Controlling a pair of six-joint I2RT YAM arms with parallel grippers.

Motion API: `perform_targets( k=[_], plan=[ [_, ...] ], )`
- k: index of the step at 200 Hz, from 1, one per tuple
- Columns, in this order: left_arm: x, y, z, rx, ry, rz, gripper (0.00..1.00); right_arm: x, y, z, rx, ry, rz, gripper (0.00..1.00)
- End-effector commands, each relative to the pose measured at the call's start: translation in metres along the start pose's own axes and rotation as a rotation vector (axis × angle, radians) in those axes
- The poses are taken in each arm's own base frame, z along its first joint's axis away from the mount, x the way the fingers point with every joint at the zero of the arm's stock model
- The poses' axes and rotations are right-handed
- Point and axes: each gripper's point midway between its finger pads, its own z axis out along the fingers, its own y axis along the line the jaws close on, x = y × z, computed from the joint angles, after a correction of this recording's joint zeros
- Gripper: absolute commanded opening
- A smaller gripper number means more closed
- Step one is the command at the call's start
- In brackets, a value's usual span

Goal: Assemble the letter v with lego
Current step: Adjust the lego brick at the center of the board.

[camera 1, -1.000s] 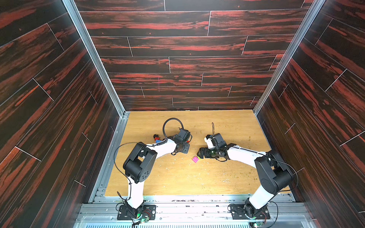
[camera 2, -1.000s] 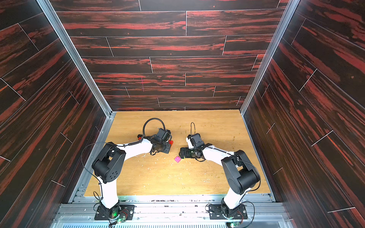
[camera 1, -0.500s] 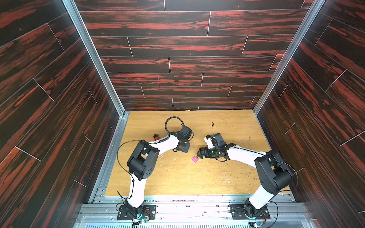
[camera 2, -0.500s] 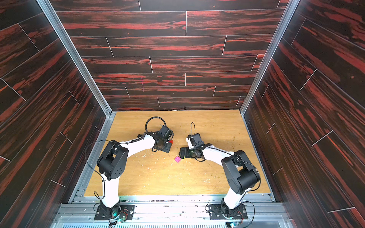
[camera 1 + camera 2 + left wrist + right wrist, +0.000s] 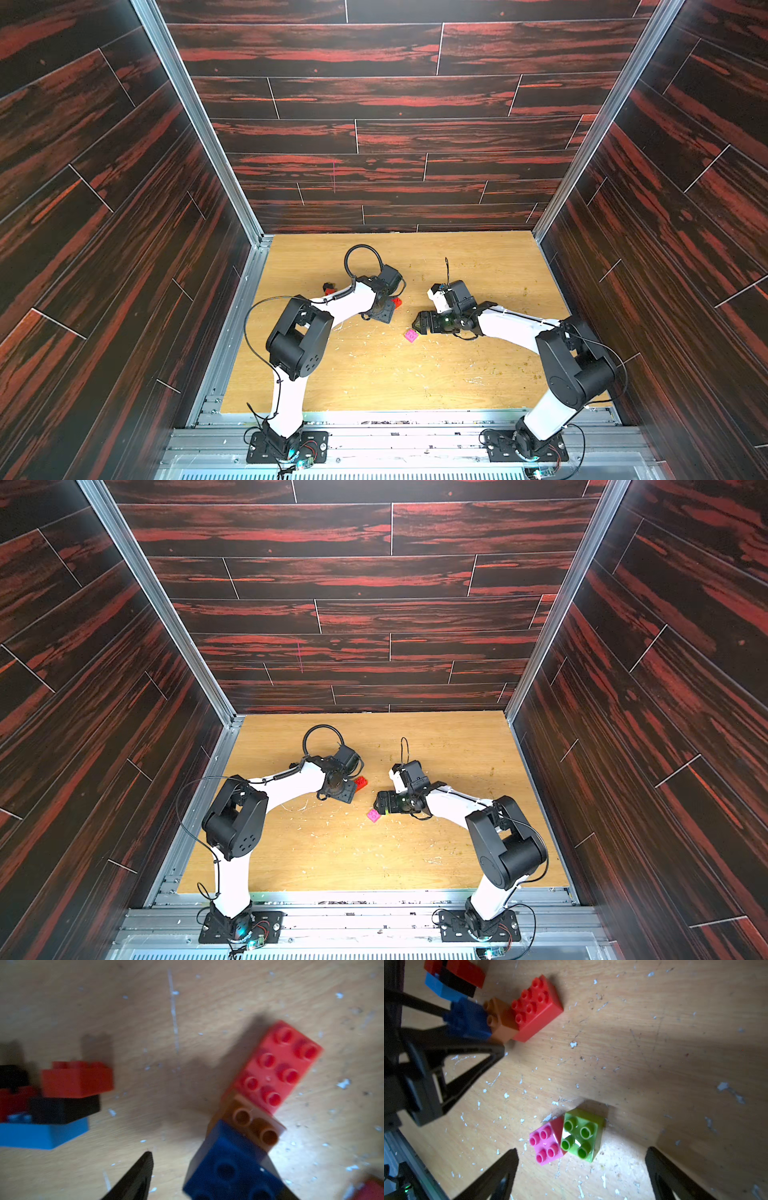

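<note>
A row of joined lego lies on the wooden table (image 5: 374, 374): a dark blue brick (image 5: 232, 1163), an orange brick (image 5: 255, 1126) and a red brick (image 5: 276, 1064). My left gripper (image 5: 214, 1167) is open astride the blue brick, with a gap showing at one finger (image 5: 141, 1176). In both top views only the red brick (image 5: 397, 302) (image 5: 360, 782) shows beside the left gripper (image 5: 384, 309). A pink brick (image 5: 546, 1142) touches a green brick (image 5: 581, 1134) just ahead of my open right gripper (image 5: 582, 1155), which holds nothing.
A second clump of red brick (image 5: 76, 1078), black brick (image 5: 64, 1108) and light-blue brick (image 5: 41, 1134) lies beside the row. The pink brick (image 5: 411, 335) (image 5: 373, 815) sits mid-table. Dark panel walls close in three sides.
My left jaws have opened off the blue brick, and the left arm has shifted slightly. The right arm and the pink brick have stayed put.
</note>
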Motion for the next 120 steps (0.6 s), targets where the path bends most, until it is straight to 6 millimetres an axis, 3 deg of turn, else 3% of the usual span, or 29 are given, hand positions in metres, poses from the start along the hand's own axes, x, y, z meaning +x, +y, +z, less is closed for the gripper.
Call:
perform_targets(
  k=[1,50,77,120],
  plan=[
    [-0.022,0.030,-0.029,-0.100,-0.059,-0.049,0.75,0.001,0.011,-0.006,-0.019,0.004,-0.041,0.98],
    [-0.040,0.047,-0.021,-0.142,-0.068,-0.064,0.76,0.010,0.006,-0.009,0.041,0.021,-0.064,0.94],
    [-0.043,0.040,-0.023,-0.092,-0.073,-0.064,0.75,0.015,0.001,-0.013,0.076,0.020,-0.072,0.92],
    [-0.030,0.021,-0.061,0.054,-0.207,-0.148,0.76,0.028,0.006,-0.023,0.166,0.024,-0.108,0.91]
  ],
)
